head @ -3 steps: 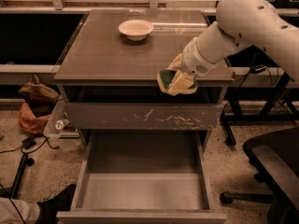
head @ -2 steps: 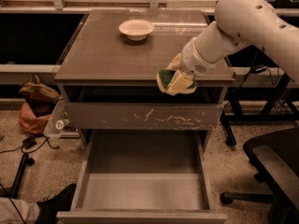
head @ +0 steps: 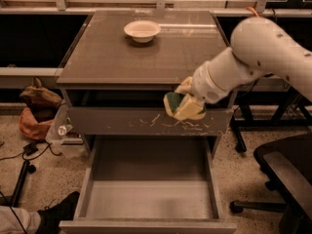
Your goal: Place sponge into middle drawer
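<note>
My gripper (head: 184, 103) is shut on the sponge (head: 172, 104), whose dark green face and pale yellow body show between the cream fingers (head: 191, 110). It hangs just off the cabinet top's front right edge, in front of the scratched drawer front (head: 146, 121) and above the open middle drawer (head: 148, 199). That drawer is pulled far out, with a plain grey floor and low side walls. Nothing lies in it.
A white bowl (head: 142, 30) stands at the back of the cabinet top (head: 122, 52). A black office chair (head: 285, 174) is at the right. Bags (head: 36, 112) and cables lie on the floor at the left. A shoe (head: 56, 213) shows at the bottom left.
My gripper has moved with the sponge forward and down, off the cabinet top's front edge to in front of the scratched drawer front, above the open drawer.
</note>
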{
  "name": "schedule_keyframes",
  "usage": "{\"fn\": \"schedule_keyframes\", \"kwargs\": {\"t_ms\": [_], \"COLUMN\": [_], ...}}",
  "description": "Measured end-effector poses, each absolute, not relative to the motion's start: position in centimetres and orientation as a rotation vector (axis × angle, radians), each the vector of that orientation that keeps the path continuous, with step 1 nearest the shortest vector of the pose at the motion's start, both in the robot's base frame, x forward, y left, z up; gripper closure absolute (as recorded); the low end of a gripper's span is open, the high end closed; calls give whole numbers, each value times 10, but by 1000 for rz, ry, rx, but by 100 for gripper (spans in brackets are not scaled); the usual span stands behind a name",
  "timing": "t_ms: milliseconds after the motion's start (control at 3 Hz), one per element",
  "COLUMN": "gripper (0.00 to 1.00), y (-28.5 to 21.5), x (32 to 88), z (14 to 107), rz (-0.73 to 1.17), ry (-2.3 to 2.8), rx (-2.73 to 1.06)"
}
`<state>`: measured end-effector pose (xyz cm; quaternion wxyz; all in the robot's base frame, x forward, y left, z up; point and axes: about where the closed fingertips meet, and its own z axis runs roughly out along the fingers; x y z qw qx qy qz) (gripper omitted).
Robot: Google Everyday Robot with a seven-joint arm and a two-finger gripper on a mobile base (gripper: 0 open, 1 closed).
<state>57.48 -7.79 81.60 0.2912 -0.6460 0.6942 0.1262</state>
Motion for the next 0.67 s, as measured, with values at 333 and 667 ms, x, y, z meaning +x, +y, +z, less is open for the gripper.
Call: {"fn": "schedule_keyframes", "kwargs": {"t_ms": [333,667], "gripper": [100,100], "y": [-85,-82], "x": [538,524], "z": [762,716], "rz": [433,512], "ry": [1884,1907], "rx": [-1692,-1709]}}
